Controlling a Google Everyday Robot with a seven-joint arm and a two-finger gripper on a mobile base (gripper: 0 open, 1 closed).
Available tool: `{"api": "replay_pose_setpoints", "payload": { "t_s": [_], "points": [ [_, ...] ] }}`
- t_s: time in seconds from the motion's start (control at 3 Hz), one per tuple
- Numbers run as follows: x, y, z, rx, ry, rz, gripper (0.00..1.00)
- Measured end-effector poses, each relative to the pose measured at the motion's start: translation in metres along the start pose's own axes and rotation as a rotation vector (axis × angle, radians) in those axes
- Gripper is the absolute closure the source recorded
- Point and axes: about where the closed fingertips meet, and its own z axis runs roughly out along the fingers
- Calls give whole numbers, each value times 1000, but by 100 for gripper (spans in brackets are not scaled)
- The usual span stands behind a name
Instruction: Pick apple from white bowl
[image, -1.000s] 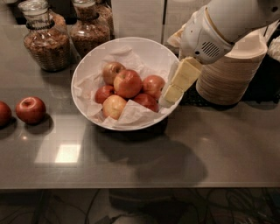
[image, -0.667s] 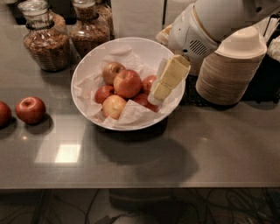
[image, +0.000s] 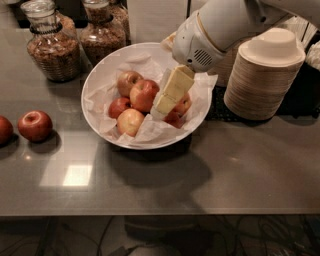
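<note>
The white bowl (image: 102, 75) sits at the middle of the grey counter, lined with crumpled white paper. Several red and yellow-red apples (image: 144, 94) lie in it. My gripper (image: 163, 106) reaches down into the bowl from the upper right. Its pale yellow fingers (image: 172, 89) hang over the right side of the pile, beside the middle apple and above a darker red apple (image: 175, 119). It holds nothing that I can see.
Two loose red apples (image: 34, 125) lie on the counter at the left edge. Two glass jars of grain (image: 52, 47) stand behind the bowl. A stack of beige disposable bowls (image: 262, 75) stands at the right, close to my arm.
My gripper has moved left and further into the bowl, from the bowl's right rim to over the apples.
</note>
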Motion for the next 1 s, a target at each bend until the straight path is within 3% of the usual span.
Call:
{"api": "replay_pose_setpoints", "payload": {
  "t_s": [1.0],
  "points": [
    [3,-1,45,-69,12,17,0]
  ]
}}
